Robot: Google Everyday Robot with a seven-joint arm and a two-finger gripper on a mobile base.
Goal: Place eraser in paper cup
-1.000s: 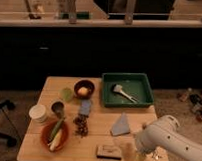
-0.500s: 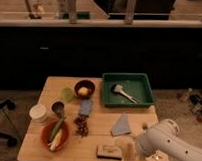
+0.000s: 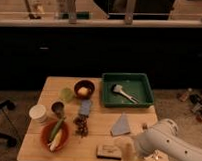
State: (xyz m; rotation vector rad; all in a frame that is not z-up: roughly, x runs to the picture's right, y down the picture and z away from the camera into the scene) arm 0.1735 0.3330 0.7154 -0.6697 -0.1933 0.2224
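Note:
The eraser (image 3: 109,152), a flat brown block with a tan label, lies near the front edge of the wooden table (image 3: 100,119). The white paper cup (image 3: 37,113) stands at the table's left side, far from the eraser. My gripper (image 3: 130,151) hangs at the end of the white arm (image 3: 165,144), just to the right of the eraser and low over the table's front edge.
A green tray (image 3: 139,85) holding a white tool (image 3: 122,92) sits at the back right. A brown bowl (image 3: 84,88), a yellow-green cup (image 3: 67,95), a metal cup (image 3: 58,108), a blue-grey pad (image 3: 85,107), a triangular cloth (image 3: 121,125), dark grapes (image 3: 82,127) and a red bowl (image 3: 54,135) lie around.
The arm has barely moved, keeping the gripper close to the eraser's right side. The objects on the table have not moved.

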